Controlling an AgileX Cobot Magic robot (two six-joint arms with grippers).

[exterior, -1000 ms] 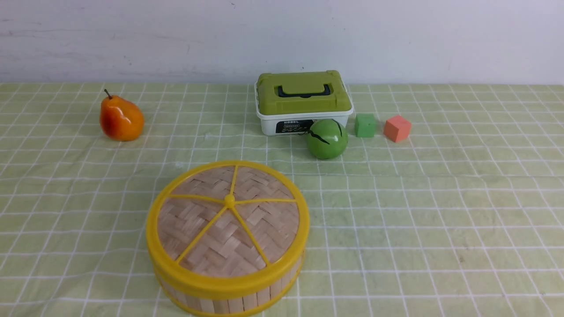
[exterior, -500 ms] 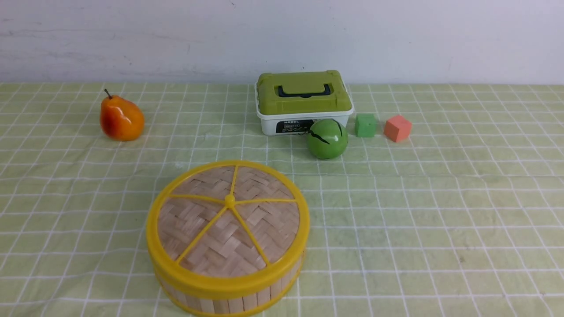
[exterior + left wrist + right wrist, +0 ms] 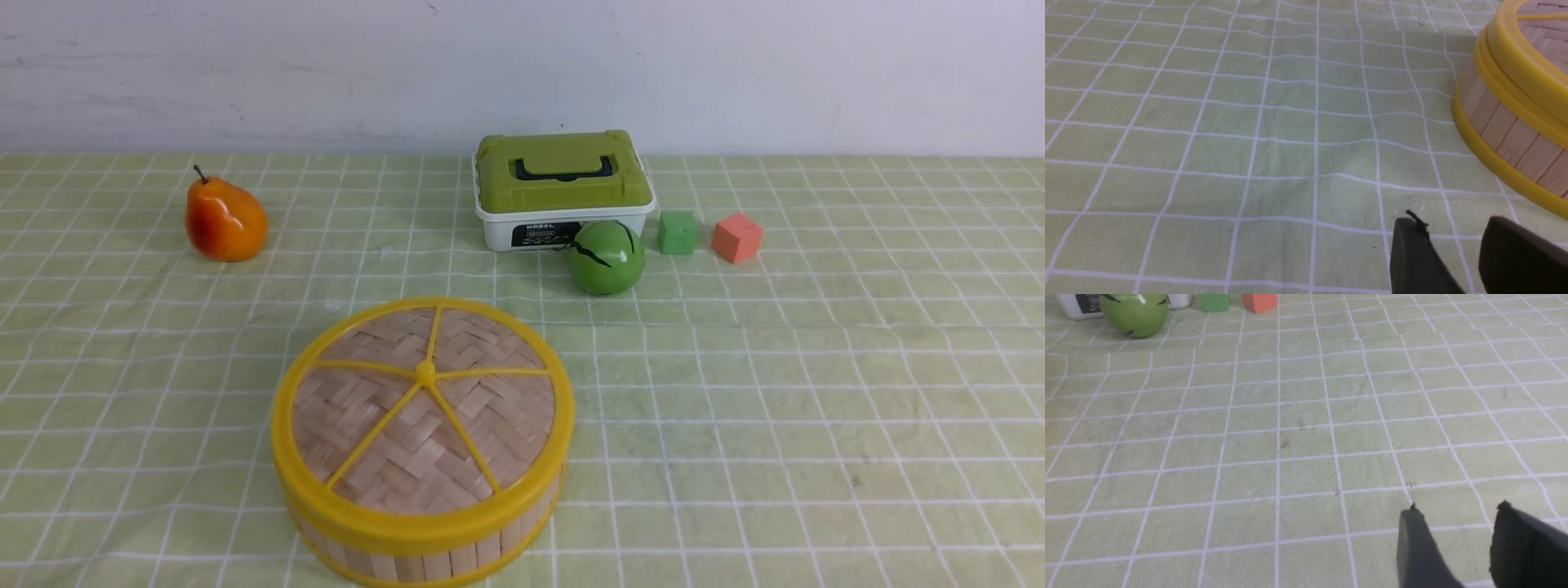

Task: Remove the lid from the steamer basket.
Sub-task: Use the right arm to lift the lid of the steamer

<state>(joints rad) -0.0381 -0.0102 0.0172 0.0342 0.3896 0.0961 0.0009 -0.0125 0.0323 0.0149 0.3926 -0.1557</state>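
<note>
The steamer basket [image 3: 424, 551] stands near the front of the table, left of centre, with bamboo-slat walls and yellow rims. Its lid [image 3: 420, 416], woven bamboo with a yellow rim, spokes and a centre knob, sits flat on top. In the left wrist view the basket [image 3: 1502, 130] and the lid's rim [image 3: 1523, 65] show at one edge. My left gripper [image 3: 1453, 224] hovers open over bare cloth, a little apart from the basket's base. My right gripper [image 3: 1457, 512] is open too, over empty cloth. Neither arm shows in the front view.
A white box with a green handled lid [image 3: 562, 189] stands at the back. A green ball [image 3: 606, 256], a green cube [image 3: 678, 233] and an orange cube [image 3: 735, 238] lie beside it. An orange pear [image 3: 224, 219] sits at the far left. A checked green cloth [image 3: 816, 408] covers the table.
</note>
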